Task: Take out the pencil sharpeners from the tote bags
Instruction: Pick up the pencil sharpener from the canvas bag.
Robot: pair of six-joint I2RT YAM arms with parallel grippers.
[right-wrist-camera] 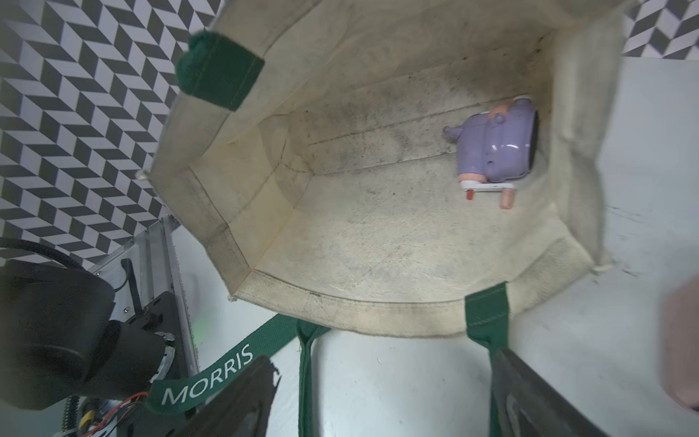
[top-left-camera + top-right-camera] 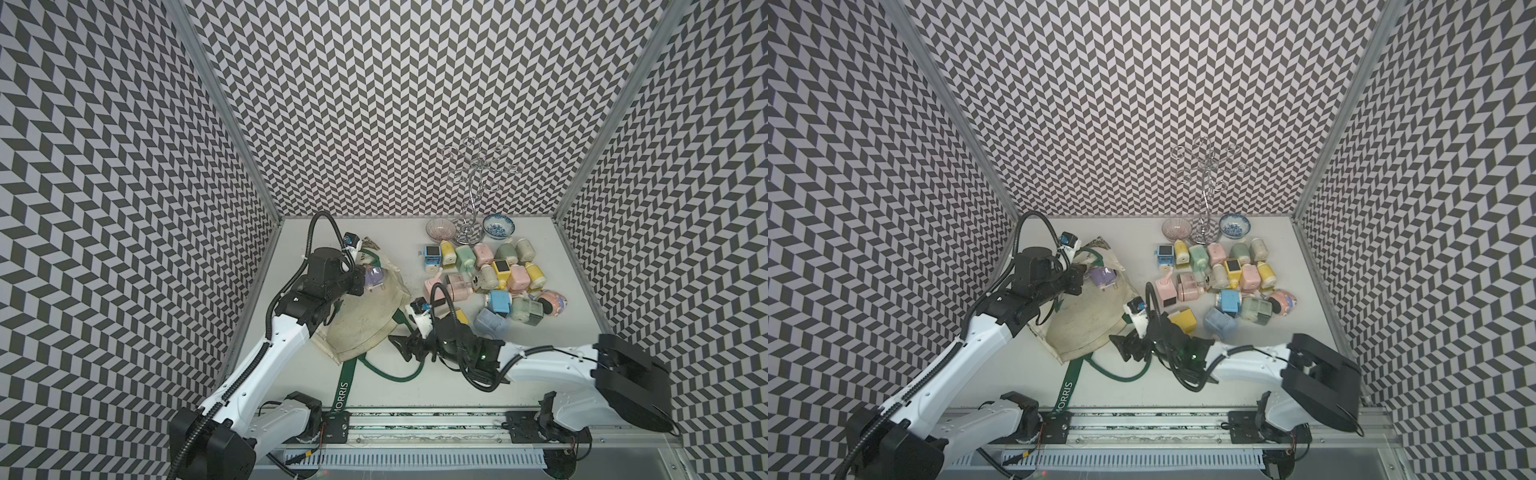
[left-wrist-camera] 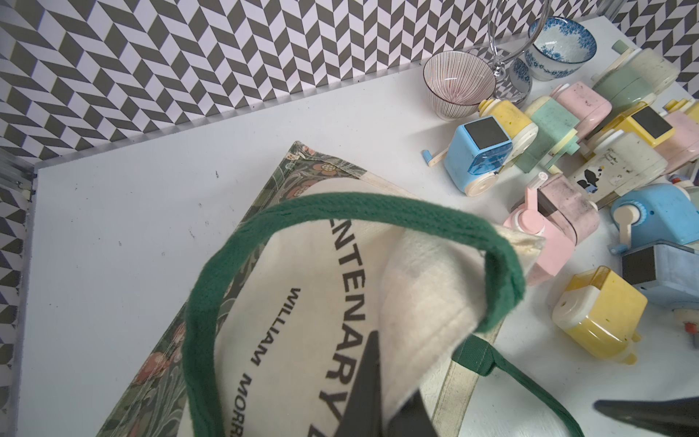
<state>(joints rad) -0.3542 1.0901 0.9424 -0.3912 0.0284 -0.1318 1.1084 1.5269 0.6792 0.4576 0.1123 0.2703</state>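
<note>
Cream canvas is pinched tight in the left hand (image 3: 387, 391), which grips the upper lip of the tote bag (image 2: 365, 316) and lifts it, evidently so the mouth gapes toward the near side. The right hand (image 2: 405, 348) sits low at that mouth, jaws spread wide and empty, lined up to reach in. Deep inside, toward the bag's far end, one lilac sharpener (image 1: 495, 147) lies on its side, apparently the only one in there. Off to the right, the other pencil sharpeners (image 2: 490, 274) are heaped on the desk (image 2: 436, 395), clear of the bag. A green strap (image 2: 344, 388) lettered MORRIS trails toward the near edge.
</note>
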